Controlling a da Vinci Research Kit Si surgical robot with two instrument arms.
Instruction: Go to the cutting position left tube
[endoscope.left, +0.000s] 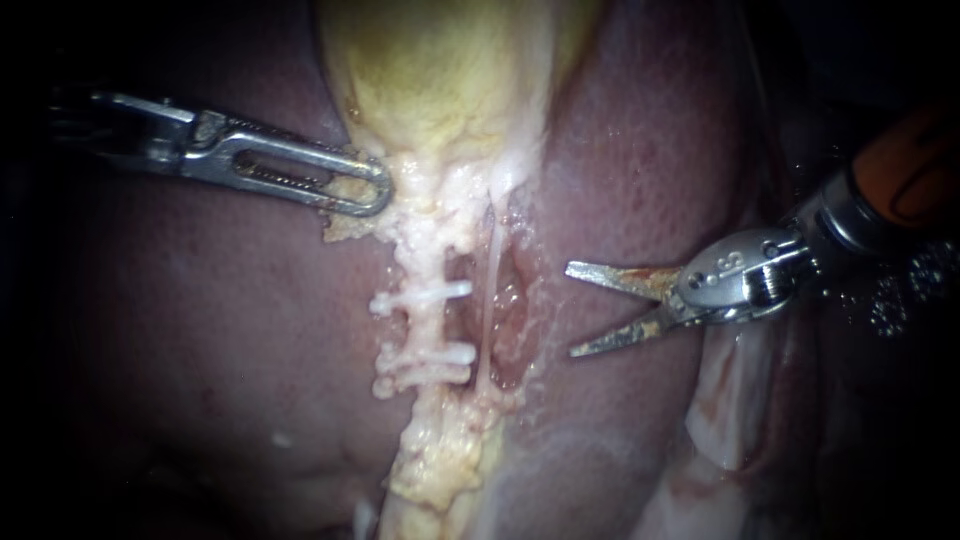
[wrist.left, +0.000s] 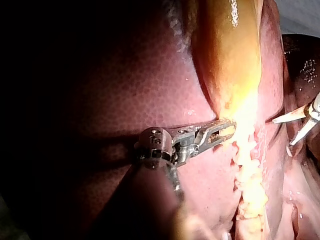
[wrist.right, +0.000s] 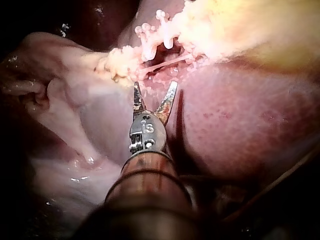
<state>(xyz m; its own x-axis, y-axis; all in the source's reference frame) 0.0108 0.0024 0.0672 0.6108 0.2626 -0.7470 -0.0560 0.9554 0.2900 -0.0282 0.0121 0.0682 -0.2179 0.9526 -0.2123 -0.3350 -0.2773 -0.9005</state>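
The left tube (endoscope.left: 428, 325) is a thick whitish stalk running down from the gallbladder (endoscope.left: 430, 70). It carries one white clip (endoscope.left: 422, 296) higher up and two more lower down (endoscope.left: 425, 362). A thin pale right tube (endoscope.left: 490, 285) runs just beside it. My left instrument (endoscope.left: 376, 196) is shut on the gallbladder's lower end, above the clips; the left wrist view shows the same grip (wrist.left: 229, 128). My right instrument (endoscope.left: 570, 310) has two blades standing open, pointing at the tubes from the right and clear of them. Seen from the right wrist, the blades (wrist.right: 155, 85) stop short of the thin tube (wrist.right: 165, 64).
Dark red liver (endoscope.left: 200, 330) lies on both sides of the tubes. A raw hollow (endoscope.left: 515, 310) opens between the right tube and the blades. Pale loose tissue (endoscope.left: 730, 400) hangs under my right instrument's shaft.
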